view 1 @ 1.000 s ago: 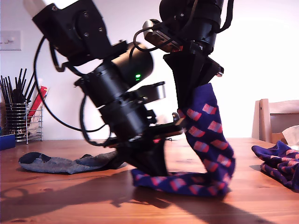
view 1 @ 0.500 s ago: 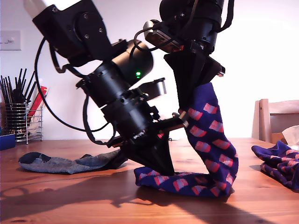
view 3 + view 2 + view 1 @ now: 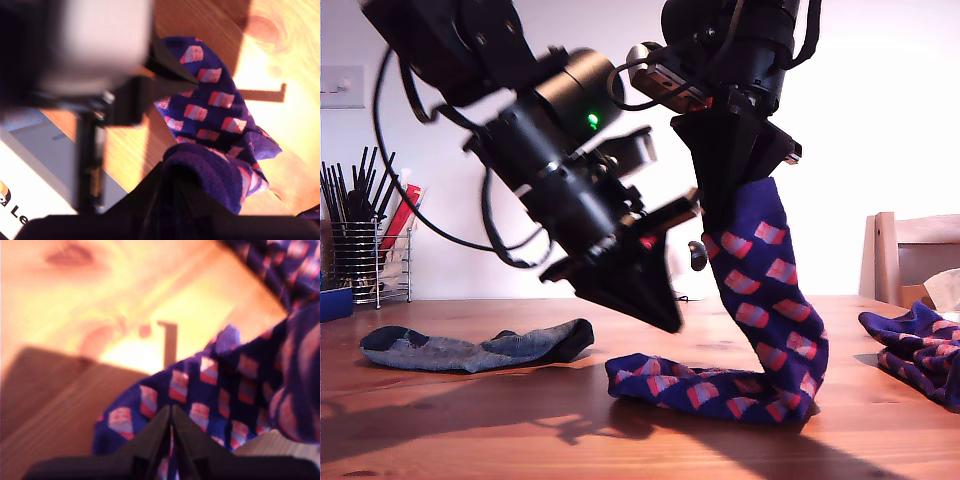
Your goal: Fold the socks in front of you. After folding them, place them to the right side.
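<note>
A navy-purple sock with red-pink checks point(image 3: 770, 300) hangs by its cuff from my second gripper point(image 3: 724, 222), which is shut on it well above the table. Its lower half lies flat on the wood. The cuff bunches at the jaws in the second wrist view point(image 3: 210, 175). My first gripper point(image 3: 670, 322) hovers just above the sock's flat end, tilted, with its fingers pressed together and nothing between them. In the first wrist view that gripper point(image 3: 171, 415) points at the sock point(image 3: 210, 390) below it. A plain dark grey-blue sock point(image 3: 470, 350) lies flat toward the exterior view's left.
More checked socks point(image 3: 920, 350) lie bunched at the exterior view's right edge, near a wooden chair point(image 3: 910, 250). A wire holder with dark sticks point(image 3: 365, 260) stands at the back on the exterior view's left. The wooden table point(image 3: 440, 430) extends toward the camera.
My first gripper rose off the checked sock's lower end and drew up toward the exterior view's left. That end now lies flat on the table. My second gripper stayed put.
</note>
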